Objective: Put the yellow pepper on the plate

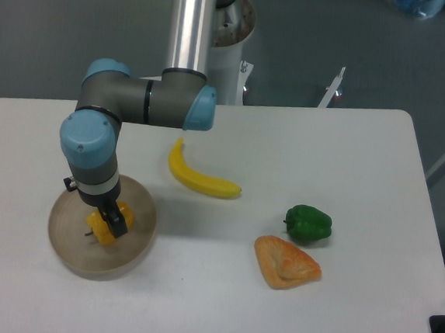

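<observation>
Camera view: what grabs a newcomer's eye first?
The gripper at lower left, down over the plate, its open fingers above the yellow pepper. Next, the banana mid-table, then the green pepper and an orange wedge-shaped pastry to the right.

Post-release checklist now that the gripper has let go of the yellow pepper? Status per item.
1. Yellow pepper over the plate, inside the rim: ok.
2. Pepper resting on the plate's floor, not hanging above it: cannot tell.
3. Gripper open above the pepper: ok.
4. Banana, green pepper and pastry off the plate and away from the arm: ok.
5. Space above the plate for a straight lift: ok.
</observation>
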You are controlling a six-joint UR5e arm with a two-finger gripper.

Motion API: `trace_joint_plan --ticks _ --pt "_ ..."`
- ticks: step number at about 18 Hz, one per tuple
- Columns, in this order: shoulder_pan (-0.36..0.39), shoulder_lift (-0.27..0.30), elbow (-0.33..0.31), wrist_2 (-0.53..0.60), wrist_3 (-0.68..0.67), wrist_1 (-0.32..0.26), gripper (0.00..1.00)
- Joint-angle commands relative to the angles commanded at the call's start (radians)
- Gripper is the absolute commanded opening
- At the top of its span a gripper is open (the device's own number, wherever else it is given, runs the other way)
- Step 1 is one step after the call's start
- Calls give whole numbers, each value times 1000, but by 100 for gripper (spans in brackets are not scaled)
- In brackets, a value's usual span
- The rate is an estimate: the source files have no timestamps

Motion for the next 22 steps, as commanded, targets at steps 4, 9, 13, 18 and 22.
trace_joint_plan --ticks 4,9,13,18,22 --pt "104 38 24 2 9 0 100" --pt "284 55 72 31 174 -12 100" --pt "377 65 75 37 271 -132 100" --pt "478 51 77 54 389 -205 100" --pt "500 43 93 81 454 -206 100"
